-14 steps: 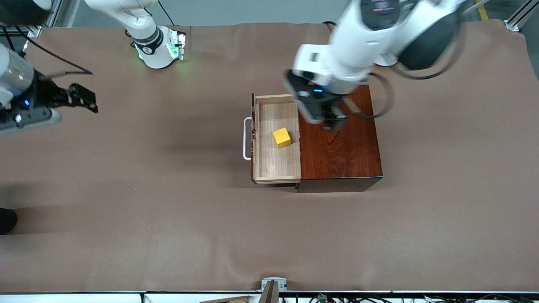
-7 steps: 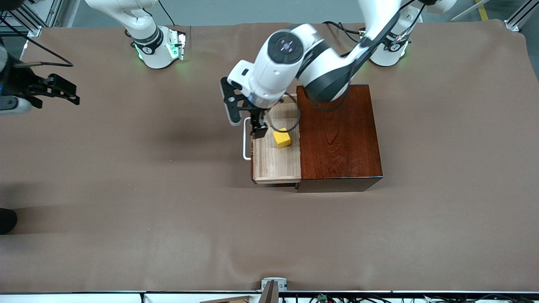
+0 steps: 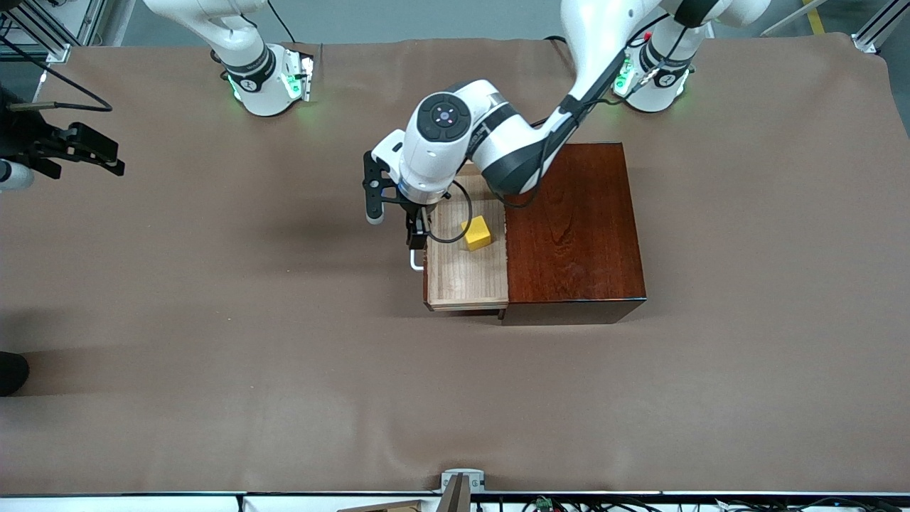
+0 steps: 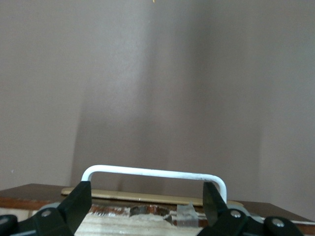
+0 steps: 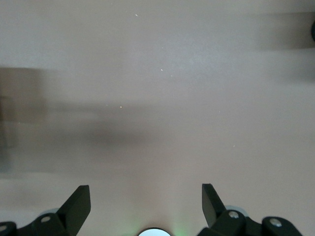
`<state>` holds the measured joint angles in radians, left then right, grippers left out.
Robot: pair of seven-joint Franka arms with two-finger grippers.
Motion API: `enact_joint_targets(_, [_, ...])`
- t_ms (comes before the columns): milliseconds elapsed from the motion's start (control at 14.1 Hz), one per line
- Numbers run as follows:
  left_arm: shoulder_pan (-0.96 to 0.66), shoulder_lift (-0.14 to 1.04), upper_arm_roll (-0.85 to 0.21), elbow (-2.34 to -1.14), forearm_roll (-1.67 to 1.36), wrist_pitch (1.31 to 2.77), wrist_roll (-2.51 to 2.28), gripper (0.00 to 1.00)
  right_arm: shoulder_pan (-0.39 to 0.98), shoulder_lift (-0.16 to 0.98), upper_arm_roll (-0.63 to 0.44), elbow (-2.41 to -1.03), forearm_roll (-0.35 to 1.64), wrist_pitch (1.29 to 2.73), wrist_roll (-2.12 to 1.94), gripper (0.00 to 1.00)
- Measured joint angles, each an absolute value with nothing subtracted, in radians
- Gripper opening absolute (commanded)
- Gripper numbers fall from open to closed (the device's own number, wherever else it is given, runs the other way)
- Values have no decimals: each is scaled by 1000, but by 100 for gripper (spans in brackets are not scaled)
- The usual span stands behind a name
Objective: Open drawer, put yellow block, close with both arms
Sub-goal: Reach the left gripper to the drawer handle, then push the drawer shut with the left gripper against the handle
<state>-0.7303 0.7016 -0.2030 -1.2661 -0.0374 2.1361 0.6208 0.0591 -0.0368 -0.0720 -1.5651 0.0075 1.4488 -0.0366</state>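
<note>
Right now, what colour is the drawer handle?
White. The handle shows best in the left wrist view, a U-shaped bar against the brown table.

- The block lies in the pulled-out drawer.
- My left end effector sits at its handle.
- My right end effector hangs over the counter, well apart.

White jointed arms, dark grey bands, black cables, green-lit bases

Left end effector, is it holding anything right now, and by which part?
Nothing is held. The left end effector is open over the drawer front, fingers apart, handle ungripped. The right end effector is open and empty too.
</note>
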Motion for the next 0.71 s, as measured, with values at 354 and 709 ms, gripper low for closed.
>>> enact_joint_targets(354, [-767,750,-148,-1264,-37,2149,648,100,41,-29,-73,-1567,7,1446,-37,100])
enact_joint_targets(709, [-776,762,-146,-1261,22,2154,654,100,41,-27,-72,-1567,7,1446,-37,100])
